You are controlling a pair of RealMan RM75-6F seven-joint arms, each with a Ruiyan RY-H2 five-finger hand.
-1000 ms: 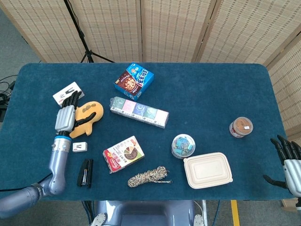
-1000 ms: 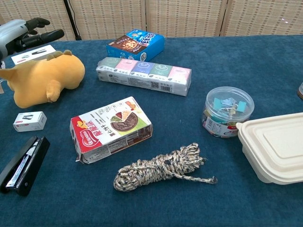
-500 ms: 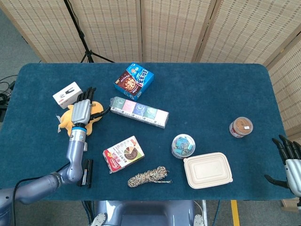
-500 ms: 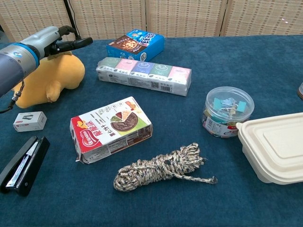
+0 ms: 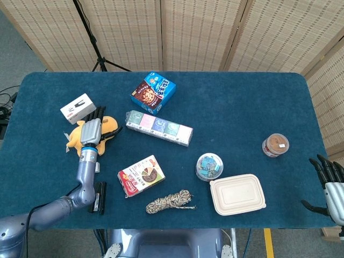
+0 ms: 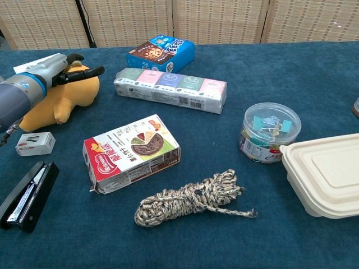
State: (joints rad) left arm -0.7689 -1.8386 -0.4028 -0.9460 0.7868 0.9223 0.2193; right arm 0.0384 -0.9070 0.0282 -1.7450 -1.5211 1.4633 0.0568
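Left arm: mine comes in from the lower left corner and runs up along the left side of the worktop [image 5: 242, 102], forearm sloping forward and down.
Left robot hand [image 5: 90, 130]: back upward, laid on top of the plush toy; dark fingers [image 6: 87, 72] stretched forward over its head, a little apart, touching it. They have not closed on it.
Plush toy [image 6: 61, 98]: yellow-orange, lying on the left part of the worktop, directly beneath my left robot hand, its body showing on both sides of the wrist.
Right robot hand [image 5: 329, 185]: at the lower right edge of the head view, off the worktop's corner, fingers spread, holding nothing, well apart from every item.
White box [image 5: 78, 107]: just behind the plush toy, near my left fingertips, apart from them.
Small white box [image 6: 35, 143]: near side of the plush toy, beside my left forearm.
Stapler [image 6: 27, 195]: black, near front left edge.
Tissue packs [image 6: 171, 89]: a long row just right of the plush toy.
Blue biscuit box [image 6: 160, 54]: behind the tissue row.
Red snack box [image 6: 132, 152]: centre front.
Rope bundle [image 6: 192, 198]: in front of the red snack box.
Clip tub [image 6: 270, 132]: clear, right of centre.
Lidded tray [image 6: 325, 174]: beige, just beside the clip tub.
Small jar [image 5: 275, 145]: far right.
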